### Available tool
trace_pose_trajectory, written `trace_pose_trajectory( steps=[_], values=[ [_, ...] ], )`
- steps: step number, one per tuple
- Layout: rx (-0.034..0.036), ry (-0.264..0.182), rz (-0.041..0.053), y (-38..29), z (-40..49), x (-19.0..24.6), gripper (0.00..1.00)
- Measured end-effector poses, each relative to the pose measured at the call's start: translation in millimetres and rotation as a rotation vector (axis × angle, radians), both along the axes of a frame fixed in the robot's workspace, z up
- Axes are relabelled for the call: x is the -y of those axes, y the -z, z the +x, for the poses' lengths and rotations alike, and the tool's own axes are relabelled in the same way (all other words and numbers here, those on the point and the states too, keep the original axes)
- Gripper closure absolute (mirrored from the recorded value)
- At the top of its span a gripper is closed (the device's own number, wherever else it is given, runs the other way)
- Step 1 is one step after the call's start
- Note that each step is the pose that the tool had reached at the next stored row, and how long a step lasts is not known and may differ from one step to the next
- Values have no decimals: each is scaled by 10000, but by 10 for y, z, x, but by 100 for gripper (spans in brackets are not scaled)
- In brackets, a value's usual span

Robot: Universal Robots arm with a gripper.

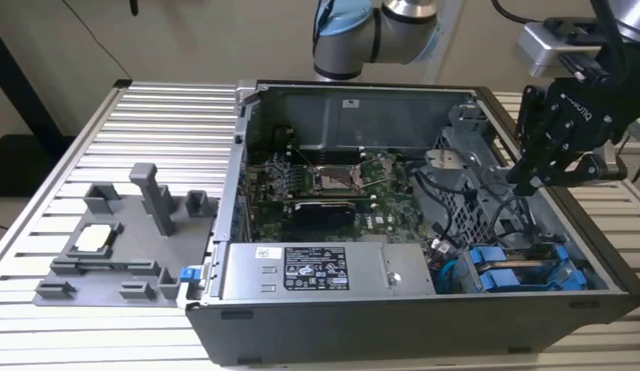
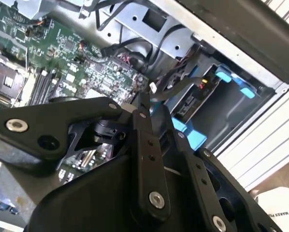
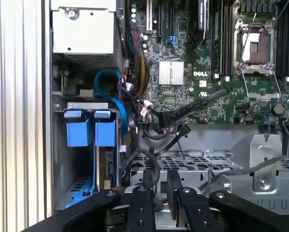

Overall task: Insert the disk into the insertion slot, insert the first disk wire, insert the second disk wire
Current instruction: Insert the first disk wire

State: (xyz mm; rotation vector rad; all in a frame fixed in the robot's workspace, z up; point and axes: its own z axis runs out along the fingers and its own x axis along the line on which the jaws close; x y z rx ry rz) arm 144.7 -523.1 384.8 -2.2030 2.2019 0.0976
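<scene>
The black robot hand (image 1: 533, 182) hangs over the side of an open black computer case (image 1: 403, 332) on the exterior view's right. The case lies on a ribbed aluminium desk (image 1: 165, 116), and a tangle of black cables sits beneath the hand. The hand is slightly apart, not clamped on a wire.

The disk (image 1: 501, 278), a drive framed by a bright blue plastic carrier with tab ends, sits in the drive bay at the case's near corner on the exterior view's right. It lies beside the grey labelled power-supply box (image 1: 248, 274). In the first wrist view, two blue tab ends (image 3: 79, 133) show side by side in that bay. A flat black cable with a loose connector (image 3: 164, 118) lies across the green motherboard (image 3: 192, 63), apart from the bay.

The likeliest trouble from here looks like snagging. Cables crowd the space between hand and bay, and a descent could drag one or pinch it against the metal cage. A connector brought in tilted could jam or bend at its port. The hand's body could also strike the case wall, which it hangs near.

Carrier and bay walls hide most of the disk's metal body and label, and its rear ports are out of sight. How fully it is seated, and whether any wire is plugged in, cannot be made out.
</scene>
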Motion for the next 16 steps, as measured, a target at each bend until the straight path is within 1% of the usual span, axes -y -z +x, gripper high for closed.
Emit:
trace_pose_trajectory(
  steps=[3,5,7,10,11,12,13,14,16],
  values=[
    [6,1,-3,3,-84,-25,73],
    [11,1,-44,6,-125,-59,73],
    [16,-3,-166,9,-160,-107,73],
    [28,-15,-421,16,-209,-163,73],
    [39,-26,-480,23,-224,-178,73],
    [63,-35,-492,31,-243,-186,73],
    [111,-38,-491,40,-269,-190,73],
    [185,-41,-491,50,-305,-194,73],
    [278,-53,-492,60,-349,-196,73]
  ],
)
